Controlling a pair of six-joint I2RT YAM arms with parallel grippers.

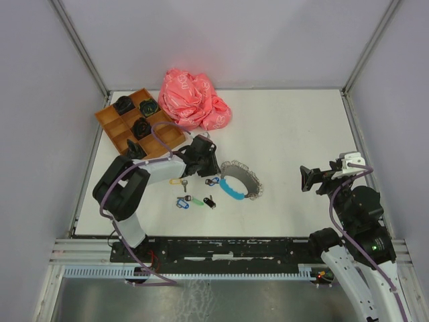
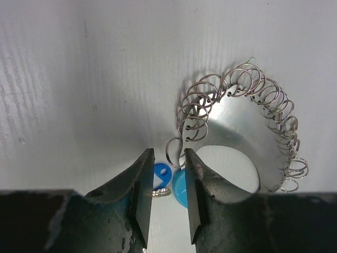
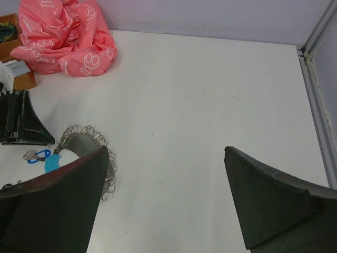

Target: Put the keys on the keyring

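Your left gripper (image 2: 167,203) hangs low over the white tabletop (image 1: 295,134). Its dark fingers (image 2: 142,195) stand only a narrow gap apart and nothing is clamped between them. In the left wrist view, a small silver key with a blue plastic tag (image 2: 160,176) shows through that gap, lying on the tabletop just past the fingertips.

The large oval keyring of silvery-grey wire loops (image 2: 237,105) fills the right half of that view. Its light blue curved segment (image 2: 180,190) sits just beside the blue-tagged key.

From the top camera, the keyring lies at the centre of the frame, directly right of the left gripper. The other small silver keys lie loose below and left of it:
- a yellow-tagged key (image 1: 175,181) under the left arm
- lower down, a row of a second blue-tagged key (image 1: 181,203), a green-tagged key (image 1: 196,201) and a black-tagged key (image 1: 210,202)

Your right gripper (image 3: 166,195) is spread wide open and holds nothing. It sits at the right of the top view, well apart from the keyring, over bare tabletop.

A crumpled pink plastic bag with white paw prints (image 1: 194,100) lies at the upper centre of the top view. A brown wooden compartment tray (image 1: 110,124) holding black objects sits just left of it.
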